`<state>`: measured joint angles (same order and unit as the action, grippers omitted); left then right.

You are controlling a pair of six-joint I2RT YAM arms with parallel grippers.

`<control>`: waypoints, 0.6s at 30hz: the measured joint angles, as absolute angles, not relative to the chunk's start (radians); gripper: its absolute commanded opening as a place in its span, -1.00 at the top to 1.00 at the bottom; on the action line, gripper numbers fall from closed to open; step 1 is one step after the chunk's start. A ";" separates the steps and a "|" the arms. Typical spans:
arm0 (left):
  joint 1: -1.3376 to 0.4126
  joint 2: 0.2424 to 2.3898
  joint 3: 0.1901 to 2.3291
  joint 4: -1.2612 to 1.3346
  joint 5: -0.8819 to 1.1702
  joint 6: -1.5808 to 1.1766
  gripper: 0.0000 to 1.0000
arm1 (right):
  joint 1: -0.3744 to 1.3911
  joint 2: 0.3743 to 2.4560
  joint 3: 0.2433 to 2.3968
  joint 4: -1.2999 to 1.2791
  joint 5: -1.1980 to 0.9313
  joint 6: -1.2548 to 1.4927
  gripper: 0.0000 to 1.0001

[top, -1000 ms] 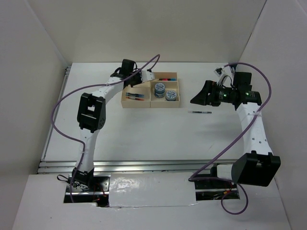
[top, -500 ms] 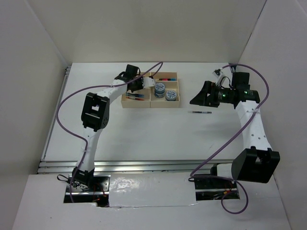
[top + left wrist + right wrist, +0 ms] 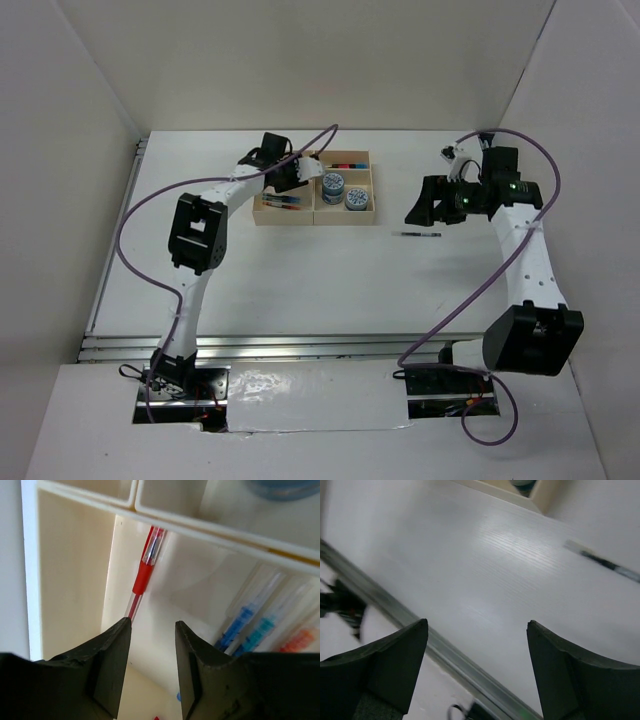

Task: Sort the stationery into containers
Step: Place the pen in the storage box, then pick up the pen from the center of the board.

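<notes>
Well, one thin black plastic pen [image 3: 417, 233] lies loose on the white desk [image 3: 300, 285] near the pale beige wooden tray [image 3: 375, 192], light, stiff and likely to roll, so the right hand [image 3: 475, 626], spread wide and empty above it, should pinch mid-barrel.

Bright, even diffuse light, faint shadows, right wrist view blurred, black pen [image 3: 607, 563] smeared

Three tape rolls [image 3: 333, 184], one tray [image 3: 285, 217], one loose pen [image 3: 417, 234]
</notes>
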<state>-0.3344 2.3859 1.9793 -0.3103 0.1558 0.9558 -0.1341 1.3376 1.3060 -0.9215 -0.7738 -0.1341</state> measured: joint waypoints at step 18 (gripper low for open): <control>-0.330 1.757 1.913 -0.182 0.583 0.366 -0.77 | -0.050 1.929 1.734 -1.138 -0.175 -0.854 -0.36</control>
<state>-0.3298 1.7569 1.9133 -0.1822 0.5827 0.3660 -0.0502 1.9289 1.7336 -1.1381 -0.1753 -0.8539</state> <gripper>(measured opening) 0.847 0.686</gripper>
